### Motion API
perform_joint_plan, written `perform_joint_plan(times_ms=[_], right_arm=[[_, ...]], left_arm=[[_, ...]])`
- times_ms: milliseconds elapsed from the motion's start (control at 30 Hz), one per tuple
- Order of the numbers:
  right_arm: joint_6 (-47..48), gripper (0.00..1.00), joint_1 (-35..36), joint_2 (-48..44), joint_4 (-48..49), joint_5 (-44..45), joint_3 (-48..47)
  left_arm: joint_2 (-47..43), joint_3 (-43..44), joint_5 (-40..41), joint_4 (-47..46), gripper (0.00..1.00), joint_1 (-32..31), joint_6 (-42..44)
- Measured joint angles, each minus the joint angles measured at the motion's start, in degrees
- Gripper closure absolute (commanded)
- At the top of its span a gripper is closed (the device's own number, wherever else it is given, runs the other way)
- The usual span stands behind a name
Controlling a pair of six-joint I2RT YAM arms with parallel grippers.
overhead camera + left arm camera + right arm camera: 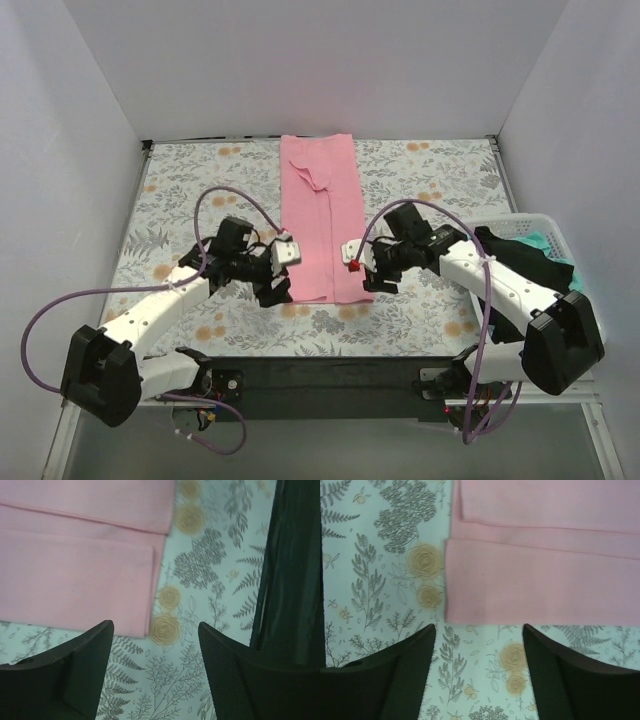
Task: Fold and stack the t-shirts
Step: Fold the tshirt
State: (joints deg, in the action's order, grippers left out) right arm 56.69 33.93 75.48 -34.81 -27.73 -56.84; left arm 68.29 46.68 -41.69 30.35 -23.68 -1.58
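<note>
1. Pink t-shirt (320, 215): it lies on the floral sheet (180, 200) covering the worktop, folded lengthwise into a narrow strip. In the overhead view it runs from the 12 o'clock edge toward 6 o'clock, about mid-width. The layered long edges show in both wrist views.
2. Left jaws: they stand wide apart with nothing between them, over the sheet just beside the strip's 7 o'clock corner. In the left wrist view that corner sits just ahead of the gap.
3. Right jaws: these are likewise spread wide and grip nothing, at the strip's 5 o'clock corner. The hem lies just ahead of them in the right wrist view.
4. Contact: neither set of jaws touches the cloth.
5. White basket (548, 225): it stands at the worktop's 3 o'clock edge, well apart from the pink strip. It holds a crumpled black t-shirt (525, 262) with a mint-green one (540, 240) beneath it (only a small patch visible).
</note>
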Motion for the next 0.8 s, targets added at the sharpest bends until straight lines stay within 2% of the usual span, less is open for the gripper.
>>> perform_joint_plan(times_ms=[100, 167, 367, 567, 700, 800], right_arm=[[1.79, 0.41, 3.34, -0.04, -0.85, 0.76, 4.09], [2.69, 0.43, 5.31, -0.24, 1.36, 1.77, 6.82], [4.81, 0.51, 8.09, 1.75, 7.50, 5.38, 13.53], [6.86, 0.53, 8.15, 5.29, 11.47, 7.87, 14.99], [7.74, 0.63, 8.15, 7.52, 13.38, 8.55, 15.08], [8.00, 0.64, 8.15, 8.50, 14.93, 8.46, 14.71]], left_arm=[[-3.28, -6.91, 3.41, -0.52, 0.39, -5.75, 2.67], [-3.41, -8.90, 5.40, -2.01, 0.42, -7.39, 3.96], [-0.85, -12.48, 10.47, -8.52, 0.50, -9.09, 7.91], [2.95, -14.82, 13.29, -13.00, 0.56, -9.66, 10.60], [6.01, -15.43, 14.32, -15.69, 0.60, -9.66, 12.22], [8.13, -15.45, 14.34, -17.11, 0.67, -9.66, 13.05]])
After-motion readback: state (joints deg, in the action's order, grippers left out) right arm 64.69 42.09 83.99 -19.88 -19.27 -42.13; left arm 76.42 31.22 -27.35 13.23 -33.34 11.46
